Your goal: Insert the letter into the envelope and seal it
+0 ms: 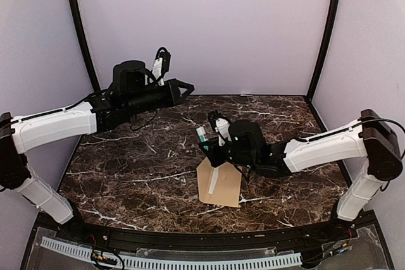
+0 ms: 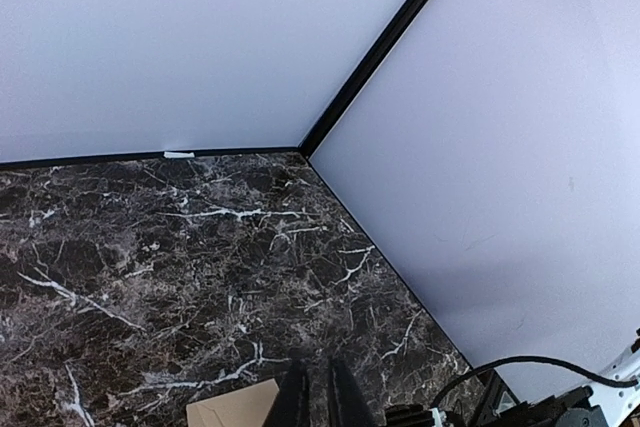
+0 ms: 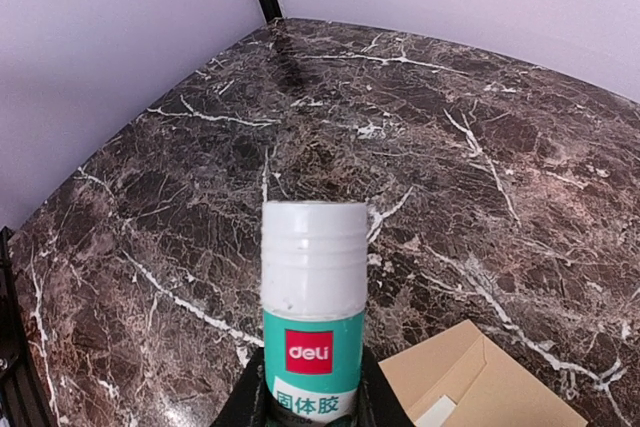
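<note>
Marble table [image 1: 126,175] | kraft envelope [image 1: 221,188] lay mid-table, letter partly in sight | L gripper [image 1: 185,89] up at back, fingers pinched, empty | R gripper [image 3: 312,402] clamped on glue stick [image 3: 310,352], cap [image 3: 313,247] looked on | risk: no glue laid, unpinned envelope skids!
</note>
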Controlling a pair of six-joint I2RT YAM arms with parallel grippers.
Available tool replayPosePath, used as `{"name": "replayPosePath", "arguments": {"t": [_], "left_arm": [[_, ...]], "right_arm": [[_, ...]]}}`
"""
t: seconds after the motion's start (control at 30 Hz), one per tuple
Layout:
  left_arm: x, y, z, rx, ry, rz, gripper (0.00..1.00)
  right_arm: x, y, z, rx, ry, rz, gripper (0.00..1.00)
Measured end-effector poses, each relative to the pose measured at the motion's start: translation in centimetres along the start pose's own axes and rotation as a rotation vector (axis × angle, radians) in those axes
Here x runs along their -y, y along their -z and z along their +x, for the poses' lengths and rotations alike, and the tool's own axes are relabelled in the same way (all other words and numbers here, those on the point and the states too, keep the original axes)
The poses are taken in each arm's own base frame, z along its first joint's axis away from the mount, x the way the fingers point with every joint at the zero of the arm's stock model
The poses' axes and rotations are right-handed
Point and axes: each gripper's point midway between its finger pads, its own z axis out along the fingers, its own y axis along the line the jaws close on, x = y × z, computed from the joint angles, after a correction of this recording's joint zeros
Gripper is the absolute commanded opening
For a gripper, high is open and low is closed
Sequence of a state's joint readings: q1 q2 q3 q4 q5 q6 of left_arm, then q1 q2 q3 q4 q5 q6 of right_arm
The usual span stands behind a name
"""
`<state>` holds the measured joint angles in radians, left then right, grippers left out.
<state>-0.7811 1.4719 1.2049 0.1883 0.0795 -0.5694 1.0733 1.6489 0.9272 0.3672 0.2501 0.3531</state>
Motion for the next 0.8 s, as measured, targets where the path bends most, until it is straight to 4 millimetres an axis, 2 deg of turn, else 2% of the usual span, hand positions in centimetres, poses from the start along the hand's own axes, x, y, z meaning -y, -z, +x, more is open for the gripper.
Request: {"name": "replayPosePath", "arguments": {"t": [0.03,0.1,0.17,0.23,0.43,0.6,0.73,0.8], "left_arm": [[0.1,0.0,-0.1,-0.001,-0.008,0.005,0.41],[0.3,0.1,0.3,-0.018,-0.03,0.029,0.56],[0.4,0.4,1.3,-0.043,-0.048,0.054,0.65],[0.6,1.0,2.8,-0.079,-0.065,0.092,0.68],[1.9,2.4,6.4,-0.165,-0.088,0.254,0.69],[4.7,3.2,6.4,-0.168,-0.109,0.425,0.6],[6.6,3.7,6.9,-0.182,-0.128,0.537,0.57],[7.2,3.9,7.2,-0.189,-0.133,0.57,0.5]], "right_arm": [[0.0,0.2,0.4,-0.008,0.001,-0.006,0.0],[0.0,0.7,0.8,-0.017,0.003,-0.02,0.0],[-0.4,1.3,0.6,-0.011,0.0,-0.047,0.0],[-1.2,2.3,-0.5,0.014,-0.006,-0.098,0.0],[-4.9,5.8,-4.7,0.131,-0.019,-0.315,0.0],[-6.8,7.3,-5.3,0.142,-0.014,-0.438,0.0],[-7.5,7.7,-5.5,0.148,-0.012,-0.48,0.0],[-7.6,7.8,-5.5,0.149,-0.012,-0.482,0.0]]}}
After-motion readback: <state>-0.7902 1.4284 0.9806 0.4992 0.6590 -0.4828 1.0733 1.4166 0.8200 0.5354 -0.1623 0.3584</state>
